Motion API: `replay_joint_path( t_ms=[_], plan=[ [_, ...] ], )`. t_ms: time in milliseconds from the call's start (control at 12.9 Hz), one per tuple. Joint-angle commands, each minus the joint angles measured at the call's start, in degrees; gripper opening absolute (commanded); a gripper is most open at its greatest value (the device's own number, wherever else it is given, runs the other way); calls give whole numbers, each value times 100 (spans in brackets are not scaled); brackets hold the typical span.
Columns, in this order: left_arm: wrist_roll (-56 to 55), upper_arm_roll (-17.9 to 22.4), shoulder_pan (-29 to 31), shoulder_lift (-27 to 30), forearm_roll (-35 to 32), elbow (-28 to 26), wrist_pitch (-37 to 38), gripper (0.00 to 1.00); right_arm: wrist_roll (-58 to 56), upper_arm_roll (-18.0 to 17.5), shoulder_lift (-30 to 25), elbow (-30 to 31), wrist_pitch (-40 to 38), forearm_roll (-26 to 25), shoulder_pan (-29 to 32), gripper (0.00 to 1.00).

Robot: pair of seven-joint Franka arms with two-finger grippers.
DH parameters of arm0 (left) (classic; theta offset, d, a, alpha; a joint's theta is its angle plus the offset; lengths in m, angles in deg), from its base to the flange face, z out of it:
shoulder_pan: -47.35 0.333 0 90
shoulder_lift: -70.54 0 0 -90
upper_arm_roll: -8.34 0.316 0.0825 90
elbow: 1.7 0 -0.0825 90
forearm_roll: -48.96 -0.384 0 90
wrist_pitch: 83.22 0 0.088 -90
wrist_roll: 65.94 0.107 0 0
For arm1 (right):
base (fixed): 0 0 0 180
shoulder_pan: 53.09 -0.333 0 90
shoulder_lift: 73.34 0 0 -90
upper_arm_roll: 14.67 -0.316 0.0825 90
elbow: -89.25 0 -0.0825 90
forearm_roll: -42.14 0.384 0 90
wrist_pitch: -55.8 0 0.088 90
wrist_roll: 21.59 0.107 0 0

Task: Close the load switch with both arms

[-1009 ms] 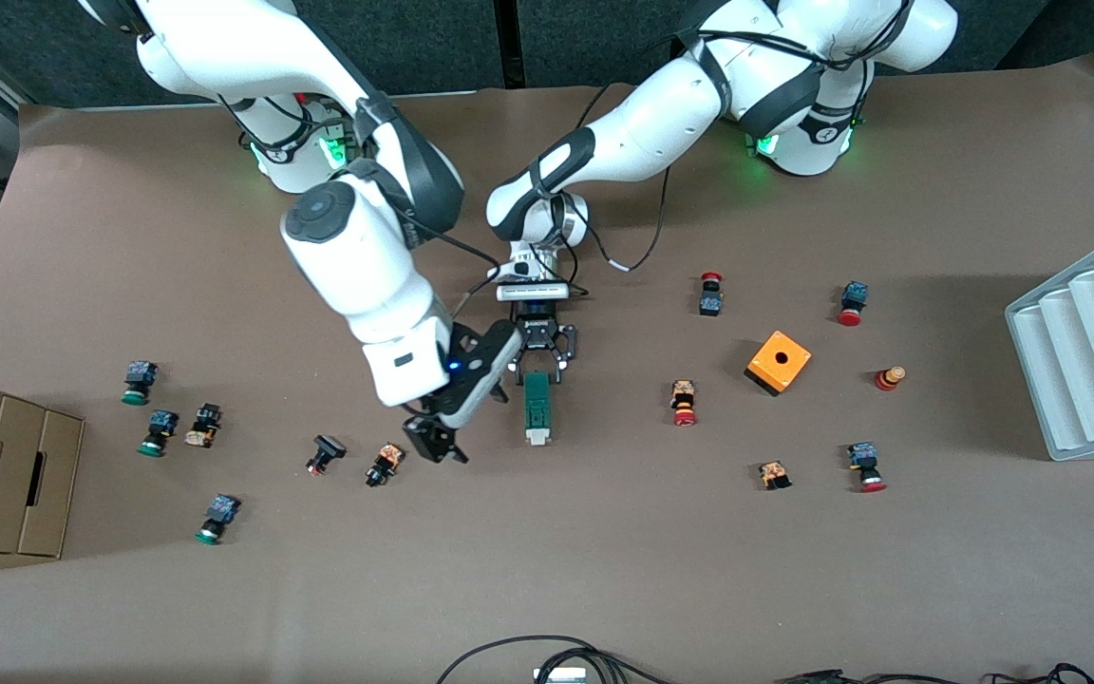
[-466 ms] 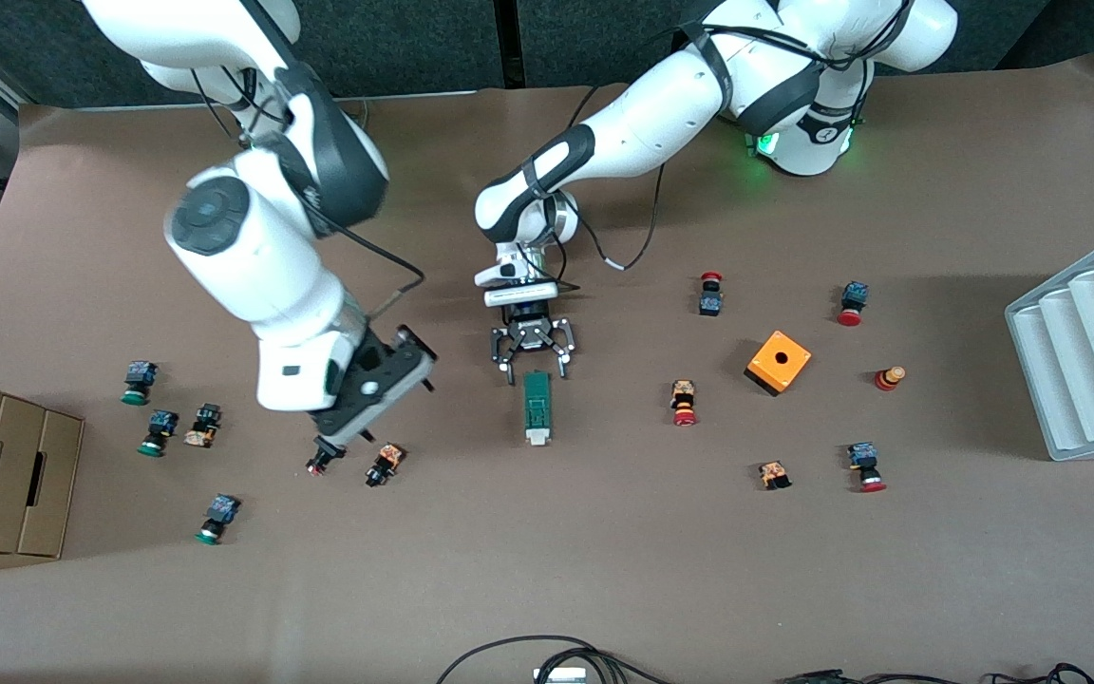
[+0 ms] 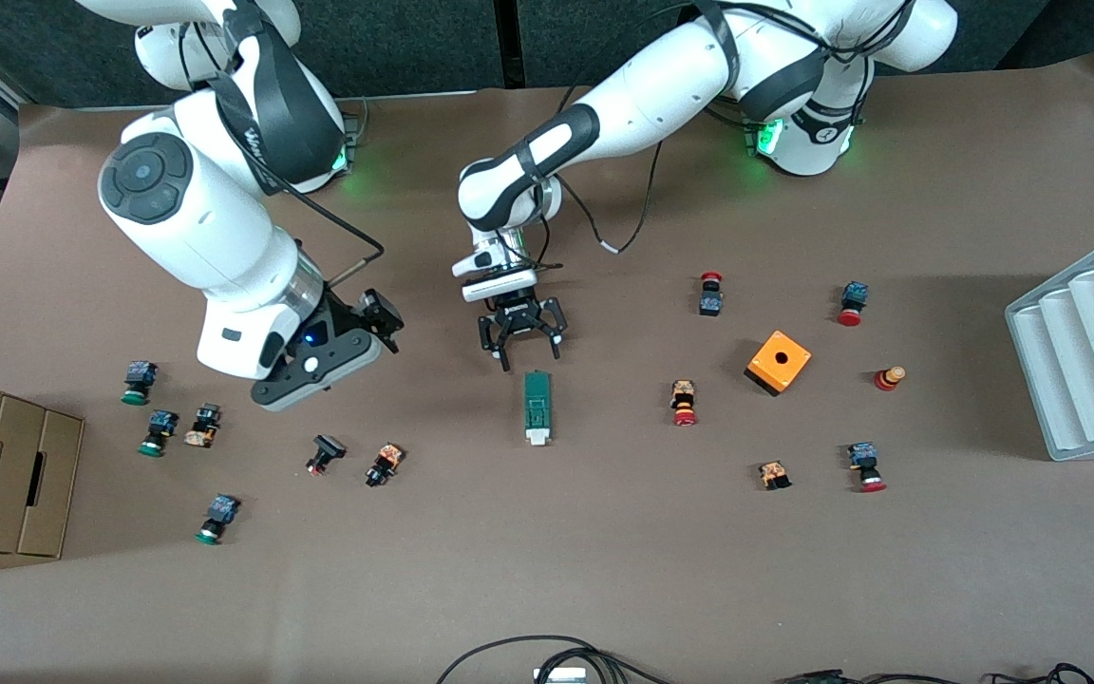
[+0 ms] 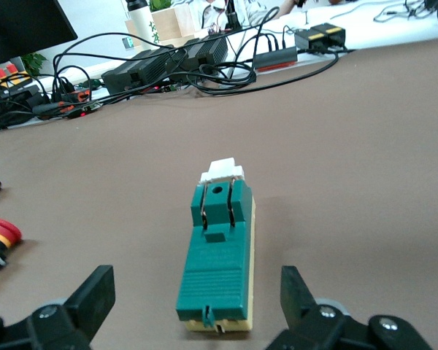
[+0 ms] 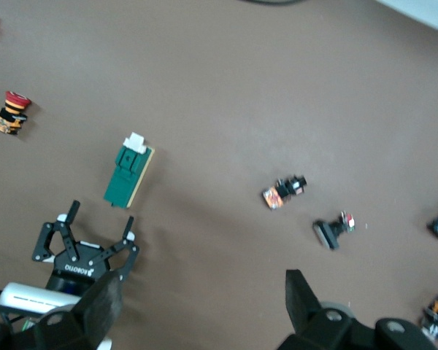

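Your load switch (image 3: 537, 407) lies flat mid-table, white end toward front-camera edge, nothing touching it. Left gripper (image 3: 520, 348) hangs just clear of switch's green end, fingers (image 4: 93, 295) spread wide, empty. Right gripper (image 5: 204, 299) is up over bare table toward right arm's end, fingers apart, empty. Orange box (image 3: 779, 361) sits well apart, toward left arm's end.

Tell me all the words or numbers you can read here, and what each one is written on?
"ROBOTIQ": white letters on the left gripper, seen in the right wrist view; small, so the reading is not certain.
Load switch: no words or numbers to read.
Orange box: no writing shows.
Push buttons: any markings are too small to read.
Right gripper: no writing shows.
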Motion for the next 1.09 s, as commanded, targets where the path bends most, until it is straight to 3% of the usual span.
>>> replay_joint_path(
  t_ms=[0, 233, 621, 1009],
  plan=[
    [808, 43, -32, 254, 535, -31, -86, 100, 111, -34, -205, 83, -447, 30, 234, 100],
    [1721, -114, 2, 500, 1167, -75, -121, 100, 111, 63, -310, 100, -685, -49, 637, 100],
    [4734, -106, 90, 1159, 2775, -40, -69, 100, 58, 81, -372, 83, -994, -505, 1340, 100],
    [7099, -98, 389, 1871, 4094, -31, -7, 100, 23, 195, -372, 30, -941, -603, 1877, 100]
  ],
)
